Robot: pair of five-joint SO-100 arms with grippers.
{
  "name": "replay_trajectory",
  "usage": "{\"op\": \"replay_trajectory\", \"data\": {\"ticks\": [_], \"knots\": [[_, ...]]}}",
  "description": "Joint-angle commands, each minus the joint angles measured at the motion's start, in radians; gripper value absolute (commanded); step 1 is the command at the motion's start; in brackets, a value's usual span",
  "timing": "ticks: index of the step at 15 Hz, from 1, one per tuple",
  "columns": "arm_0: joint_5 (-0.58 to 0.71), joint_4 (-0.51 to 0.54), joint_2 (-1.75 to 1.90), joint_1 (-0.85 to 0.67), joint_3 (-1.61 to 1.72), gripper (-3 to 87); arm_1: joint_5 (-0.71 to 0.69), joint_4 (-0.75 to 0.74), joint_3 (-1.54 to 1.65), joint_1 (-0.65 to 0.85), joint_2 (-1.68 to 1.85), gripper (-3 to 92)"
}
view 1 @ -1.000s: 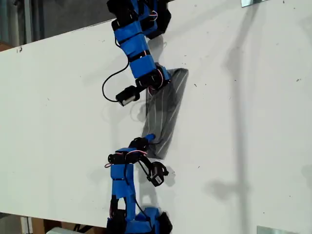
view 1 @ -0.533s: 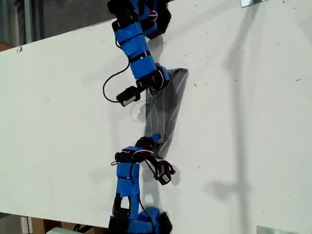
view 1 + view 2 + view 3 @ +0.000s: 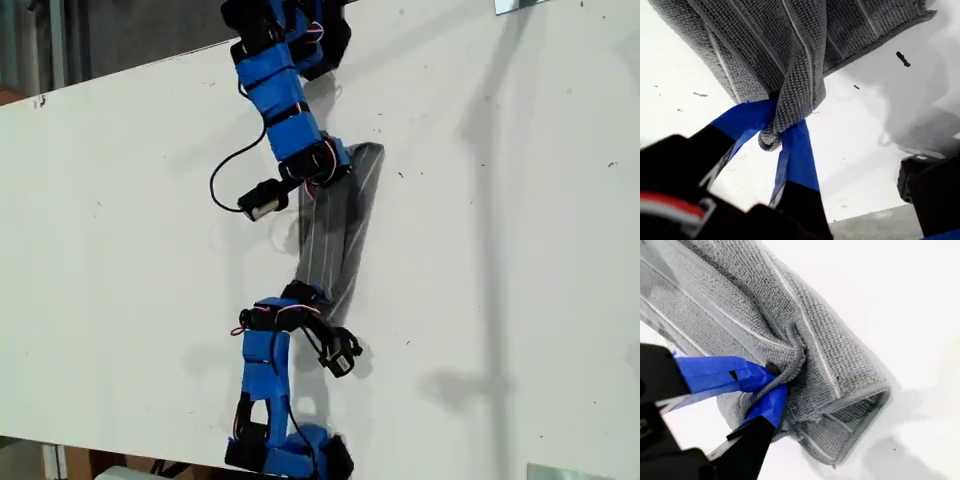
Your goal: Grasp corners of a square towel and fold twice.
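The grey striped towel (image 3: 342,225) lies as a long narrow strip on the white table (image 3: 520,260), between two blue arms. My first gripper (image 3: 777,135) is shut on a bunched corner (image 3: 771,140), and the cloth (image 3: 790,40) spreads away above the tabletop. It seems to be the upper arm's gripper (image 3: 312,297) in the exterior view. My second gripper (image 3: 771,382) is shut on a folded edge of the towel (image 3: 810,340), close to a doubled corner (image 3: 860,415). It appears to belong to the lower arm.
Both arm bases stand at the table's edges in the exterior view, one at the top (image 3: 290,25) and one at the bottom (image 3: 290,455). A black cable (image 3: 225,170) loops beside the upper arm. Bare white table surrounds the towel on both sides.
The lower arm has shifted a little toward the exterior view's right, and the towel's lower end has drawn in narrower. The upper arm has hardly moved.
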Motion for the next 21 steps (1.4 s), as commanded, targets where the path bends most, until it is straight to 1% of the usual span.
{"op": "replay_trajectory", "data": {"ticks": [1, 5, 7, 8, 11, 13, 17, 19, 20, 21], "knots": [[0.023, 0.075, 0.138, 0.015, -0.049, -0.1, -0.008, 0.031, -0.098, -0.031, 0.018, -0.1], [0.026, 0.166, 0.227, 0.048, -0.060, -0.1, -0.008, 0.044, -0.140, -0.054, -0.026, -0.1], [0.021, 0.184, 0.233, 0.080, -0.060, -0.1, -0.008, 0.046, -0.152, -0.057, -0.046, -0.1], [0.012, 0.181, 0.227, 0.097, -0.035, -0.1, -0.008, 0.046, -0.158, -0.063, -0.055, -0.1], [-0.028, 0.120, 0.225, 0.138, 0.081, -0.1, -0.006, 0.046, -0.175, -0.084, -0.094, -0.1], [-0.035, 0.112, 0.221, 0.161, 0.110, -0.1, -0.002, 0.051, -0.183, -0.094, -0.106, -0.1], [0.011, 0.112, 0.225, 0.087, 0.222, -0.1, -0.008, 0.051, -0.206, -0.097, -0.132, -0.1], [0.026, 0.109, 0.225, 0.077, 0.229, -0.1, -0.008, 0.048, -0.218, -0.095, -0.160, -0.1], [0.028, 0.112, 0.225, 0.078, 0.225, 0.5, -0.005, 0.051, -0.218, -0.091, -0.163, 7.6], [0.026, 0.114, 0.227, 0.084, 0.225, 10.6, -0.008, 0.060, -0.232, -0.091, -0.163, 17.9]]}}
